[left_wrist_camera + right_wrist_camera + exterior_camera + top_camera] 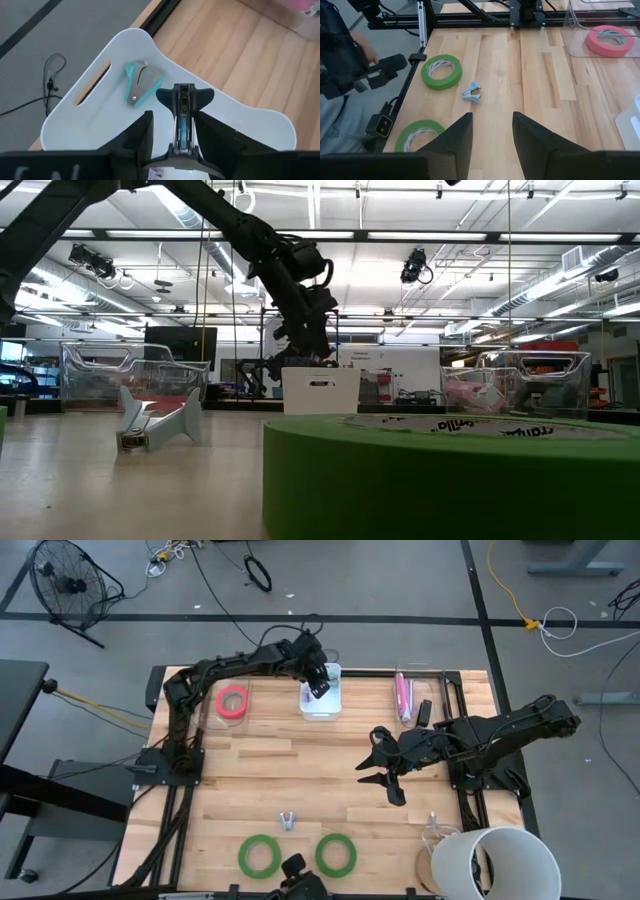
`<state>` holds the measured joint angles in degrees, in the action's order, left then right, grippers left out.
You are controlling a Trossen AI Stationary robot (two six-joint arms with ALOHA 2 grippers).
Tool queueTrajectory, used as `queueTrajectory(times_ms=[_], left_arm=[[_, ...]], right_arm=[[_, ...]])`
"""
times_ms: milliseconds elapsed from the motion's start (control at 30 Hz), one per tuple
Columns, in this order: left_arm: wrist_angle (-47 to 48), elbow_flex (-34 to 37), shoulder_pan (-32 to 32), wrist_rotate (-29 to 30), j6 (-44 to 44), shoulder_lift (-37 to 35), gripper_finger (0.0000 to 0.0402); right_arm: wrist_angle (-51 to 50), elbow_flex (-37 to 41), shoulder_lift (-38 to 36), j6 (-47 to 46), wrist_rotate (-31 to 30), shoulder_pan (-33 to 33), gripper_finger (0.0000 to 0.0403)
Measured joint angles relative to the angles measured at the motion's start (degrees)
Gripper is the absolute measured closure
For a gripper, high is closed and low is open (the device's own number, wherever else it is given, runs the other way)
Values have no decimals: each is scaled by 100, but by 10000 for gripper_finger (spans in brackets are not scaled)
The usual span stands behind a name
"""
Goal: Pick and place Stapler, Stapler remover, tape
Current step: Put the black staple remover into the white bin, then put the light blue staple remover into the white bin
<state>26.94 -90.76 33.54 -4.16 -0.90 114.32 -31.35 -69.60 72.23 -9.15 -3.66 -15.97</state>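
The worktop (300,780) carries a white bin (322,700) at the far centre, where the left pincer (172,131) hovers, fingers opening around a dark staple remover: rigid, light, best gripped mid-body. A light staple remover (140,84) lies inside the bin. The right pincer (385,780) waits mid-right, fingers apart, holding nothing.

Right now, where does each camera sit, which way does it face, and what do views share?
High: overhead, straight down; both arms, left gripper over the white bin.
Low: table height, level across; left arm above that bin, green tape close up.
Left wrist: down into the bin, a staple remover inside.
Right wrist: across the table from between open fingers; shares the pink tape with the high view.
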Motion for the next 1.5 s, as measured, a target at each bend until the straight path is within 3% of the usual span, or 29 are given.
queueTrajectory(times_ms=[167,300,967,1300,1500], left_arm=[[-21,0,-2,12,4,0,203],[-24,0,-1,76,-1,0,183],[35,0,-133,90,119,-7,198],[1521,-2,-541,92,457,-385,198],[2609,-4,-1189,85,432,-803,198]], right_arm=[[0,0,0,63,-2,2,266],[0,0,0,63,0,2,266],[0,0,0,78,0,2,266],[2,0,1,103,-1,1,266],[45,0,2,101,0,2,266]])
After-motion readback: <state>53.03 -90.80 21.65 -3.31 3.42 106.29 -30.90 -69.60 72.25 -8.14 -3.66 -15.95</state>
